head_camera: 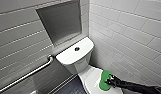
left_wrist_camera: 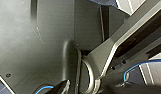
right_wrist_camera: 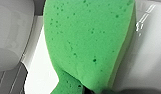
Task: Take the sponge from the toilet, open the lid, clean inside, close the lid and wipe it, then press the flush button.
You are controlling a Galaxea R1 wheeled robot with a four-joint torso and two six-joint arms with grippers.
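right arm [head_camera: 141,88]: black, enters from lower right of frame, reaches left, roughly level
right gripper [head_camera: 111,81]: lower right of frame, clamped on sponge [head_camera: 104,80], pad held on edge
left arm [left_wrist_camera: 113,50]: grey jointed bar runs diagonally across frame, blue cable [left_wrist_camera: 136,65] at lower right

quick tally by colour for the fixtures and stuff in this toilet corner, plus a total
white: 1, toilet
green: 1, sponge
dark: 1, flush button
metal grey: 2, grab bar and wall panel
total: 5
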